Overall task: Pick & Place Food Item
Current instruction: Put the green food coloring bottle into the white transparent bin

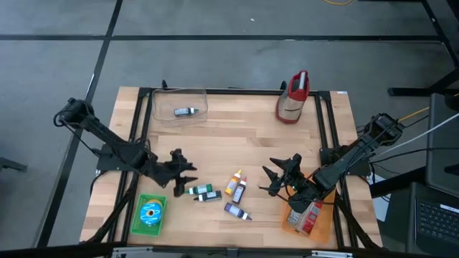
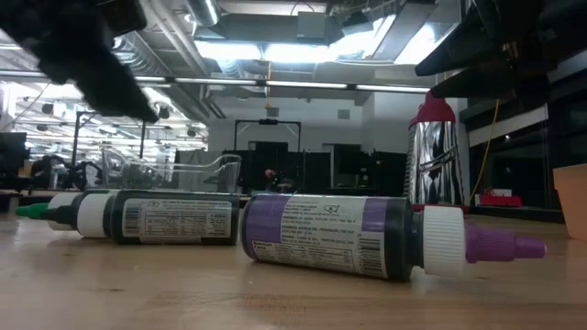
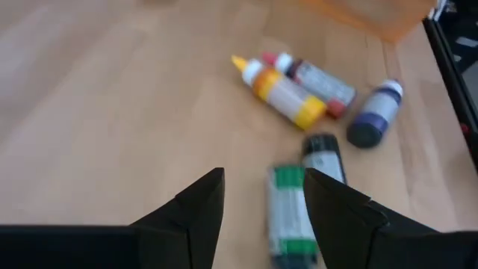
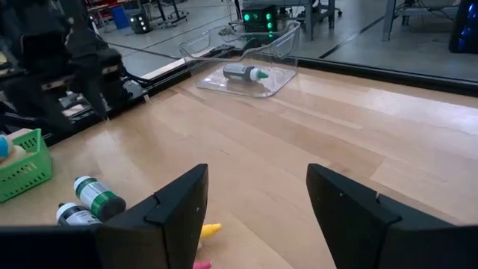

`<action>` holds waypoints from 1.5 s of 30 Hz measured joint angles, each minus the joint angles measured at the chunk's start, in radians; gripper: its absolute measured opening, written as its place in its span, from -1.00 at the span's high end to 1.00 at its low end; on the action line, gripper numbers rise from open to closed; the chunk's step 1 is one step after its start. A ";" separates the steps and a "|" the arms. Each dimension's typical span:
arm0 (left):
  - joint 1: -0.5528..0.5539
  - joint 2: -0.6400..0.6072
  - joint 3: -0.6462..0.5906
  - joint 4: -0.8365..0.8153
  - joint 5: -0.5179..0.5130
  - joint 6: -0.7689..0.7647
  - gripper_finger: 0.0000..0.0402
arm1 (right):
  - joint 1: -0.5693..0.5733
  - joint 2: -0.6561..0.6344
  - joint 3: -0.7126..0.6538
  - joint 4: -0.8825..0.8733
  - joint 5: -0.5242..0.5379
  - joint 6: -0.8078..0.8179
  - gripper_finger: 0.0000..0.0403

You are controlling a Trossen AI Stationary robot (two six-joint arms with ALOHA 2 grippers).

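Observation:
Several small food-colouring bottles lie on their sides on the wooden table: a green-capped one, a black-capped one, a yellow one (image 1: 233, 184), a red one (image 1: 242, 189) and a purple one (image 1: 237, 211). My left gripper (image 1: 179, 169) is open just left of the green- and black-capped pair; in its wrist view the green-capped bottle (image 3: 287, 217) lies on the table below its fingertips (image 3: 261, 213). My right gripper (image 1: 280, 175) stands open and holds nothing, right of the bottles. A clear tray (image 1: 161, 107) at the far left holds one more bottle (image 1: 186, 112).
A red and silver pouch (image 1: 294, 97) stands at the far right. A green basket (image 1: 136, 215) with a blue disc sits at the near left, and an orange tray (image 1: 290, 223) with a packet at the near right. Black frame rails run along both sides.

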 joint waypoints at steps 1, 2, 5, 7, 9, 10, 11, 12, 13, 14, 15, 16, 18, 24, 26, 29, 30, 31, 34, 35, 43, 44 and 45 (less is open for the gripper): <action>-0.017 0.020 0.000 0.001 -0.004 -0.030 0.09 | 0.000 0.000 0.000 0.000 -0.002 0.000 -0.14; -0.034 0.042 0.000 -0.001 -0.010 -0.054 0.07 | 0.000 0.000 0.000 0.000 -0.004 0.000 -0.14; -0.074 0.113 0.000 0.000 -0.026 -0.116 0.02 | 0.000 0.000 0.000 0.000 -0.015 0.000 -0.14; -0.091 0.162 0.000 0.002 -0.025 -0.158 -0.01 | 0.000 0.000 0.000 0.000 -0.015 0.000 -0.14; -0.106 0.211 0.000 0.024 -0.021 -0.186 -0.03 | 0.000 0.000 0.000 0.001 -0.015 0.000 -0.14; -0.112 0.232 0.000 0.041 -0.019 -0.193 -0.03 | 0.000 0.000 0.000 0.002 -0.015 0.000 -0.14; -0.117 0.252 0.000 0.063 -0.014 -0.195 -0.04 | 0.000 0.000 0.000 0.002 -0.015 0.000 -0.14; -0.120 0.271 0.000 0.084 -0.007 -0.195 -0.04 | 0.000 0.000 0.000 0.002 -0.015 0.000 -0.14; -0.122 0.285 0.000 0.099 -0.001 -0.195 -0.05 | 0.000 0.000 0.000 0.002 -0.015 0.000 -0.14; -0.123 0.300 0.000 0.115 0.012 -0.196 -0.05 | 0.000 0.000 0.000 0.002 -0.015 0.000 -0.14; -0.122 0.313 0.000 0.133 0.025 -0.196 -0.05 | 0.000 0.000 0.000 0.003 -0.016 0.000 -0.14; -0.122 0.324 0.000 0.142 0.038 -0.196 -0.05 | 0.000 0.000 0.000 0.003 -0.019 0.000 -0.14; -0.122 0.348 0.000 0.162 0.051 -0.201 -0.05 | 0.000 0.000 0.000 0.003 -0.019 0.000 -0.14; -0.121 0.390 0.000 0.159 0.053 -0.229 -0.05 | 0.000 0.000 0.000 0.007 -0.019 0.000 -0.14; -0.114 0.405 0.000 0.153 0.052 -0.245 -0.05 | 0.000 0.000 0.000 0.007 -0.022 0.000 -0.14; -0.102 0.421 0.003 0.145 0.042 -0.270 -0.05 | 0.000 0.000 0.000 0.007 -0.022 0.000 -0.14; -0.099 0.425 0.004 0.144 0.041 -0.269 -0.04 | 0.000 0.000 0.000 0.007 -0.022 0.000 -0.14; -0.097 0.427 0.004 0.143 0.038 -0.264 -0.04 | 0.000 0.000 0.000 0.007 -0.022 0.000 -0.14; -0.095 0.427 0.003 0.143 0.031 -0.239 0.06 | 0.000 0.000 0.000 0.007 -0.022 0.000 -0.14; -0.095 0.427 0.002 0.143 0.030 -0.227 0.11 | 0.000 0.000 0.000 0.007 -0.022 0.000 -0.14; -0.075 0.411 -0.001 0.170 0.046 -0.160 0.31 | 0.000 0.000 0.000 0.007 -0.022 0.000 -0.14; -0.068 0.403 -0.002 0.168 0.046 -0.147 0.31 | 0.000 0.000 0.000 0.007 -0.022 0.000 -0.14; -0.061 0.394 -0.003 0.169 0.045 -0.134 0.31 | 0.000 0.000 0.000 0.007 -0.022 0.000 -0.14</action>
